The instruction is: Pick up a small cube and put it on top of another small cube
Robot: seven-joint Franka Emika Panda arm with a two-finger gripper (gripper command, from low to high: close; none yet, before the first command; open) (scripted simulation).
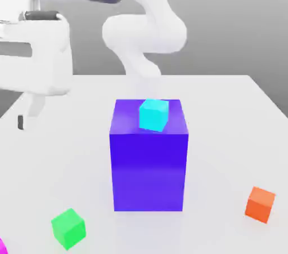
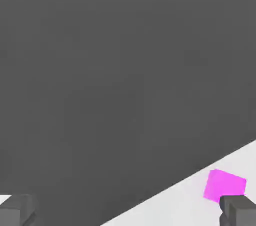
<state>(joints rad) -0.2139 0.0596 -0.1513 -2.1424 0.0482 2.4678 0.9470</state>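
The tall blue-violet block (image 1: 148,163) stands mid-table, a cyan cube (image 1: 153,115) on top; bare table (image 1: 219,134) lies open to its right.

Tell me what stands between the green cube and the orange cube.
In the exterior view, the big blue-violet block stands between the green cube and the orange cube, set farther back, with a cyan cube on top.

A pale, almost white tabletop (image 1: 219,134) stretches back toward a plain grey backdrop (image 1: 225,22), evenly and brightly lit
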